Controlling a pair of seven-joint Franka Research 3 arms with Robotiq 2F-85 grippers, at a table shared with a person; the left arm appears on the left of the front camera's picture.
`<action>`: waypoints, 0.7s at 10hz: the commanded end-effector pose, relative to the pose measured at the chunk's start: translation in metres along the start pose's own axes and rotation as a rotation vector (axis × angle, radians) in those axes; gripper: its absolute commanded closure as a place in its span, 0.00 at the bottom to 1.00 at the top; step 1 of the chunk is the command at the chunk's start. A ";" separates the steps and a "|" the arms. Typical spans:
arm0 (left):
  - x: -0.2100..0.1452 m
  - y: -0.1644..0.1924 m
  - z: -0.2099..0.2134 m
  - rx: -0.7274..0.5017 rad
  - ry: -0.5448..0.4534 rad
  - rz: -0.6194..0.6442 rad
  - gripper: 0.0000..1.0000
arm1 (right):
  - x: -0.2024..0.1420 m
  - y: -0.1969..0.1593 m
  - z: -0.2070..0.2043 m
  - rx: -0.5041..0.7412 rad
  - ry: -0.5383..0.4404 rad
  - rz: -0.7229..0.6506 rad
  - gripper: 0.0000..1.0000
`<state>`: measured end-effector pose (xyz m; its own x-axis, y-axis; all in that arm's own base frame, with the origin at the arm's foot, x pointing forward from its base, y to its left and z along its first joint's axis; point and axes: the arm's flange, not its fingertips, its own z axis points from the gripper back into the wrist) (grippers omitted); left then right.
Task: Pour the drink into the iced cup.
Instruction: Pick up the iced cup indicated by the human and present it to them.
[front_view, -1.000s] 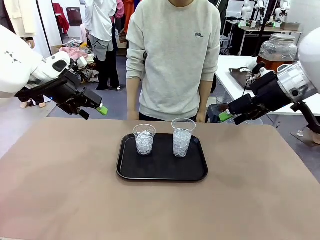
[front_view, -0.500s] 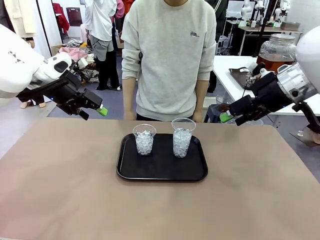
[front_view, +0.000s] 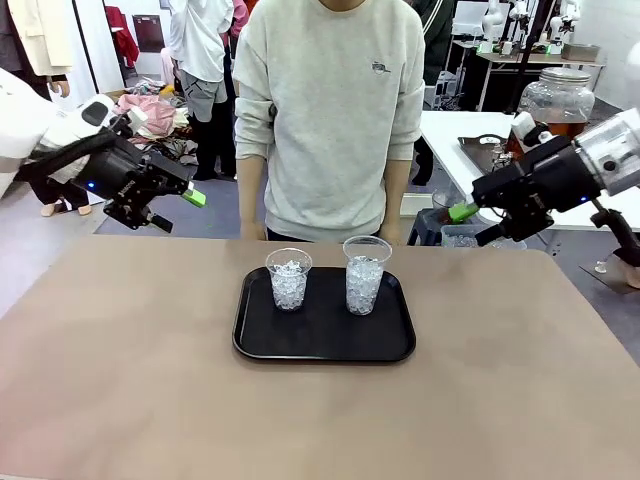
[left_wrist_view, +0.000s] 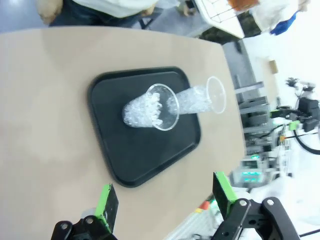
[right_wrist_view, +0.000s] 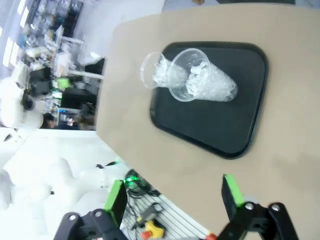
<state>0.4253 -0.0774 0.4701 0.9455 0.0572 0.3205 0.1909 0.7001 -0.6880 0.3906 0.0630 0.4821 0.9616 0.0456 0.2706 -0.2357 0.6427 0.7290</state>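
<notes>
Across the front view, left gripper (front_view: 178, 210) and right gripper (front_view: 475, 224) hang raised near the table's far corners. The drink (front_view: 567, 127) stands in a jar (front_view: 557, 95) behind the right arm. Left wrist view: wide-spread, empty pads (left_wrist_view: 106, 199) frame two iced cups (left_wrist_view: 150, 107) on the tray (left_wrist_view: 135, 162). Right wrist view: jaws equally wide, empty.

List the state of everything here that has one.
Shorter clear plastic cup: upright, ice-filled, no drink.
Taller clear plastic cup: upright, ice-filled, no drink.
Black rectangular plastic tray: flat, holding both cups.
Left gripper: open, empty.
Right gripper: open, empty.
Lidded glass jar of amber drink: closed.
</notes>
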 end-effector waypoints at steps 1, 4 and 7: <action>0.009 0.016 -0.005 -0.137 0.033 0.025 0.00 | 0.013 -0.017 0.007 0.121 0.007 -0.129 0.00; 0.009 0.056 -0.013 -0.354 0.039 0.080 0.00 | 0.016 -0.056 0.008 0.279 0.033 -0.205 0.00; 0.007 0.084 -0.028 -0.451 0.033 0.074 0.00 | 0.017 -0.090 -0.002 0.372 0.031 -0.199 0.00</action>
<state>0.4451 -0.0353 0.3999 0.9720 0.0790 0.2215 0.1811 0.3496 -0.9192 0.4165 0.0082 0.4213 0.9978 -0.0486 0.0442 -0.0234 0.3663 0.9302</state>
